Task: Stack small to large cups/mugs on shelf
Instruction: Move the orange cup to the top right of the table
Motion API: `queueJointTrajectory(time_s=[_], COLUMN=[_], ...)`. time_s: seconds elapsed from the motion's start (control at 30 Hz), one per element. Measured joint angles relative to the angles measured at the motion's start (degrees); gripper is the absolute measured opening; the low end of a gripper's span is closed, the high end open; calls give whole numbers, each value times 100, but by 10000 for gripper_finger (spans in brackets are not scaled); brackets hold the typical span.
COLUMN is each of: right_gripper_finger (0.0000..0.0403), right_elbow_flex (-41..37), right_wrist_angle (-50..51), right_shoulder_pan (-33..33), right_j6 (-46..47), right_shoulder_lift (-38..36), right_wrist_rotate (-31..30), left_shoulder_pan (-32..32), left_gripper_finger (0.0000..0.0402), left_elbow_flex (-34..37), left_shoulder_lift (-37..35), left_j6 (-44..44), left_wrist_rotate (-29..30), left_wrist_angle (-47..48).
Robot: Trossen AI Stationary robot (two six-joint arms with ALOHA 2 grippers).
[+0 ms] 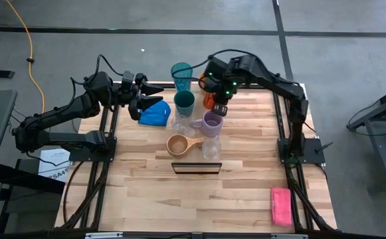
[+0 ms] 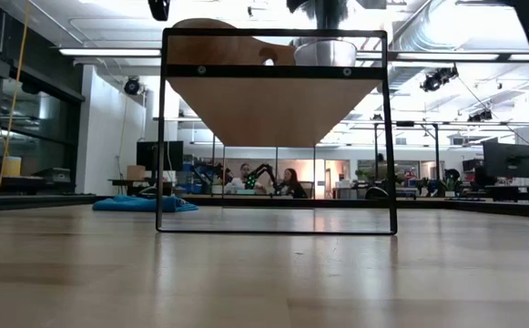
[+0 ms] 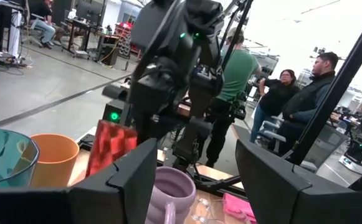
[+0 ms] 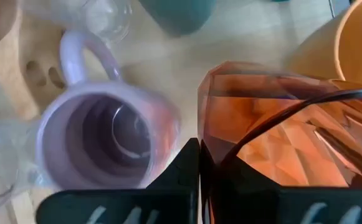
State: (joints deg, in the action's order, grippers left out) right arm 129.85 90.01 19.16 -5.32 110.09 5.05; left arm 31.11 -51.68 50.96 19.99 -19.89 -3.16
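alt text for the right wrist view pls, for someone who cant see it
Seen from just above, the right gripper is shut on the rim of a faceted red cup. A lavender mug sits beside it on the wooden shelf, with an orange cup, a dark green cup and clear glasses around them.

Grey concrete floor (image 1: 352,99), bright ceiling lights (image 2: 109,52) w/ desks

Low view: shelf (image 2: 273,109) near the top edge, the cups on it barely showing. Right wrist view: red cup (image 4: 280,143) cropped at right and bottom, lavender mug (image 4: 100,140) blurred. High view: red cup partly hidden under the right arm. Left wrist view: teal tumbler (image 3: 3,158) clipped at lower left.
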Motion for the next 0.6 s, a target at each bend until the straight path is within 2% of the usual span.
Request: queueJointTrajectory(time_s=[0.33, 0.6], right_gripper_finger=[0, 0], right_elbow_flex=[-34, -47], right_wrist_angle=[4, -2], right_shoulder_pan=[13, 104], right_j6=[202, 586], right_shoulder_lift=[118, -304], right_wrist_rotate=[-33, -47], left_shoulder_pan=[0, -1], left_gripper_finger=[207, 207], left_elbow_flex=[0, 0], left_shoulder_lift=[0, 0], left_j6=[0, 0], left_wrist_rotate=[11, 10], left_wrist_angle=[-4, -4])
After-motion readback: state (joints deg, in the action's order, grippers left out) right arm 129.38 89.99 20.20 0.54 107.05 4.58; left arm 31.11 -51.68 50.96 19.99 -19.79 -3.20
